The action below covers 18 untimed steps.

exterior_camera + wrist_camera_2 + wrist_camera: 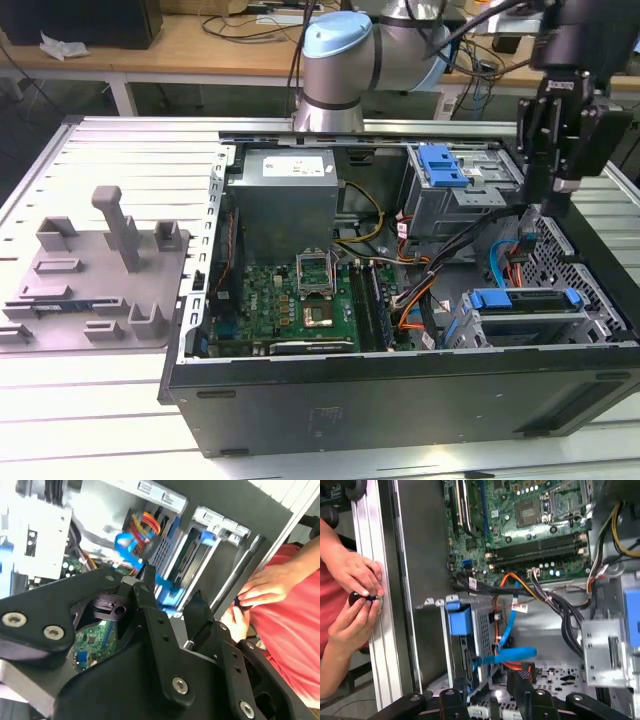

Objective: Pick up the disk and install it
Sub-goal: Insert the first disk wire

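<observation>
One disk (524,300), blue-framed, sits in the drive cage (462,332) at the corner of the single open computer case (400,400), toward the exterior view's right. My hand (550,205) hangs off to the side of that cage, fingers spread. One grey power supply (285,195) and one motherboard (300,295) occupy the case. Two hands of a person (355,572) pinch a small dark object at the counter (110,440) edge.

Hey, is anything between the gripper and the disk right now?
Yes: a blue cable crosses just ahead of the open gripper, between it and the disk. Orange wires lie beside that cable.
</observation>
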Each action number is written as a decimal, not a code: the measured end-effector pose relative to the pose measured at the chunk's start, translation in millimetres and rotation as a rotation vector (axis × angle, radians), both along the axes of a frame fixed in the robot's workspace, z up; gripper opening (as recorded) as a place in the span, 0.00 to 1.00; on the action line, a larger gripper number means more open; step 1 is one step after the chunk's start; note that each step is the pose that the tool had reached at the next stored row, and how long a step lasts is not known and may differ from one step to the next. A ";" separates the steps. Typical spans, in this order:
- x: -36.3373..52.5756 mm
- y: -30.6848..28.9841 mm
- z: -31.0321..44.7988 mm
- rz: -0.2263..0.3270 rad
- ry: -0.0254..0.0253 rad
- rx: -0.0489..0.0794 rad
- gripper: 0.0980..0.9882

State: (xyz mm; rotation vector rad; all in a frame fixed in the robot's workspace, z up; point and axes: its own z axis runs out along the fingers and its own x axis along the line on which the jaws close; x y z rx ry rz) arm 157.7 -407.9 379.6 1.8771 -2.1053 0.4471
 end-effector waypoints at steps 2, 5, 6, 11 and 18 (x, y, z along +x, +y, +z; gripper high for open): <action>6.2 0.1 -1.9 -0.005 0.0005 -0.006 0.45; 8.0 0.1 -3.8 -0.042 0.0007 -0.019 0.45; 8.0 0.1 -4.4 -0.053 0.0007 -0.022 0.45; 8.7 30.4 -11.9 -0.059 -0.0012 -0.094 0.45; 9.9 28.5 -27.8 -0.060 -0.0016 -0.104 0.45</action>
